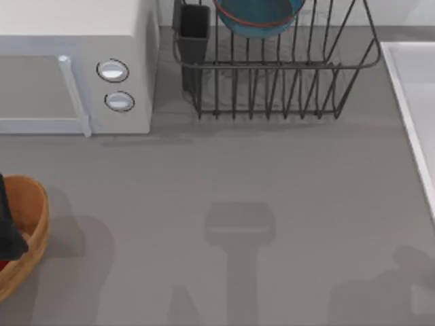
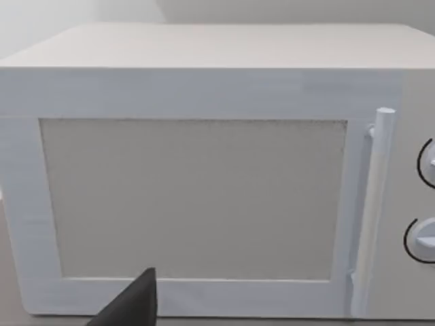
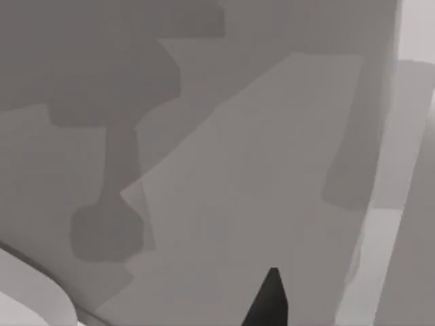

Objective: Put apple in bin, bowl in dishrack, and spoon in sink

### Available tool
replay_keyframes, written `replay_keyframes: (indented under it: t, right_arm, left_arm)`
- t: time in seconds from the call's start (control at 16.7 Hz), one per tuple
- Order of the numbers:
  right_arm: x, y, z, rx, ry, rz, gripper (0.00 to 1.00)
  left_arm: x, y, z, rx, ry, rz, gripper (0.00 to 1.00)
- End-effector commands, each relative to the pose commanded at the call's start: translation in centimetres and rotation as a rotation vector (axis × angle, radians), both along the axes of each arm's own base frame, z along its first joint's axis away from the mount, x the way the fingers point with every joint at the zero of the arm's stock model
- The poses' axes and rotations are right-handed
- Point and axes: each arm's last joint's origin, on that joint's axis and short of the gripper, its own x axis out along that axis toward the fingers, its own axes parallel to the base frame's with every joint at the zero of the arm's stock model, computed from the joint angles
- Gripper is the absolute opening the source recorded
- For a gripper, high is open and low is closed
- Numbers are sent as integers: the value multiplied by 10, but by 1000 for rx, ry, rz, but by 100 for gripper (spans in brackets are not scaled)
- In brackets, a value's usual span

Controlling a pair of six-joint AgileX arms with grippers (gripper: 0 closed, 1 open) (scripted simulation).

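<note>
From above, one blue bowl sits in the single dark wire dishrack at the back of the table, with the rack's one black utensil cup at its left corner. One white microwave stands to the rack's left, two round knobs on its face. At the left edge, one tan bin shows partly, a dark piece of the left arm hanging over it and a sliver of red, likely the apple, just inside the rim. The pale sink runs down the right edge. Over to the left wrist view: the microwave front-on, one handle, two knobs partly cut off, and one dark fingertip of the left gripper; how far it is open, I cannot tell. Right wrist view now: grey countertop crossed by shadows, one dark fingertip of the right gripper above them, its opening impossible to judge.
</note>
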Motion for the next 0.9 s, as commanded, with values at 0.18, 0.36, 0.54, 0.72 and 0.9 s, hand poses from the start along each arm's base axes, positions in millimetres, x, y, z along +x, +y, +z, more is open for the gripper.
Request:
replay_keyframes:
  t: [0.18, 0.36, 0.54, 0.72, 0.9]
  right_arm:
    - [0, 0, 2, -1, -4, -1, 0]
    - [2, 0, 2, 2, 4, -1, 0]
    - [22, -5, 9, 11, 33, 4, 0]
    - [62, -13, 20, 23, 71, 13, 0]
    - [119, -22, 32, 27, 86, 22, 0]
  left_arm:
    - [0, 0, 0, 0, 0, 0, 100]
    - [0, 0, 0, 0, 0, 0, 100]
    - [0, 0, 0, 0, 0, 0, 100]
    - [0, 0, 0, 0, 0, 0, 100]
    - [0, 0, 0, 0, 0, 0, 100]
